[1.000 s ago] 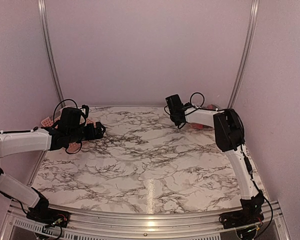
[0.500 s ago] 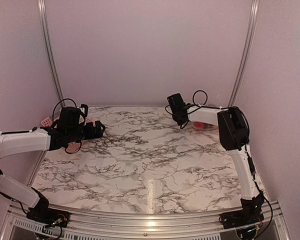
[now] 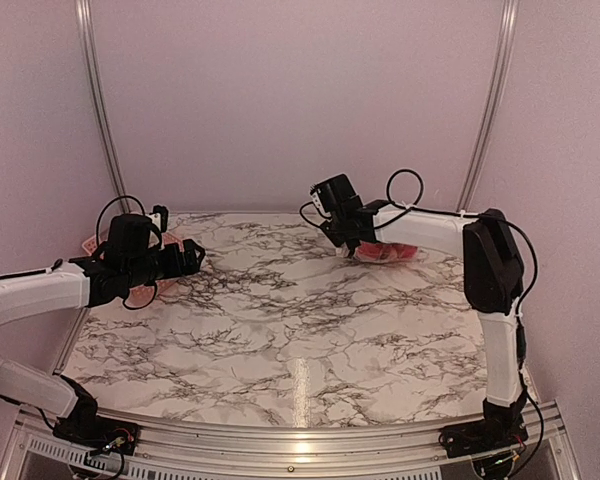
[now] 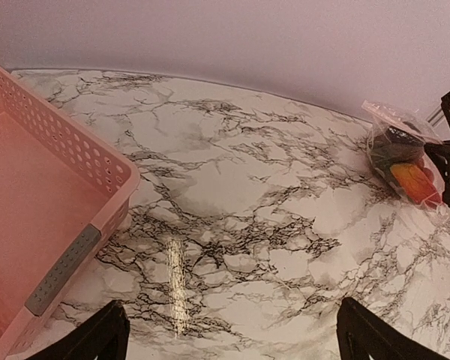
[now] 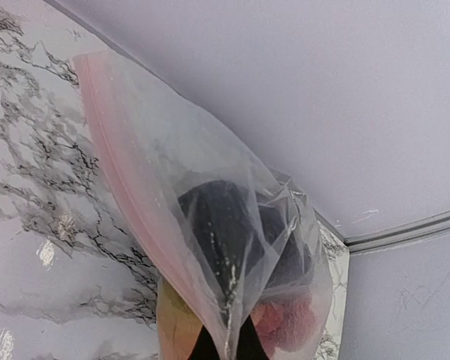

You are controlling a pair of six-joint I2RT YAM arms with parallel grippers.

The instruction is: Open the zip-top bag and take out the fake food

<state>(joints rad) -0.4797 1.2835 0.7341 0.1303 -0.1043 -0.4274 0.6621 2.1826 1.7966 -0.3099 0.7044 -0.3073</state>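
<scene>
The zip-top bag [image 3: 388,253] is a clear plastic bag at the back right of the table. Through its film I see the fake food [image 5: 221,225]: dark green pieces above, a red one and an orange one below. My right gripper [image 3: 354,244] is shut on a fold of the bag [image 5: 172,172], its black fingertips [image 5: 244,346] pinching the film at the bottom of the right wrist view. The bag [image 4: 401,157] also shows far right in the left wrist view. My left gripper [image 3: 194,256] stands open over bare table at the left, well apart from the bag.
A pink slatted basket [image 4: 97,161] sits at the table's left edge, just beside my left gripper [image 4: 232,346]. The back wall and its corner rail [image 5: 405,232] run close behind the bag. Marble tabletop [image 3: 300,320] lies between the two arms.
My right gripper has closed on the bag and swung left, drawing the bag away from the back right corner. The left arm has barely moved and stays open.
</scene>
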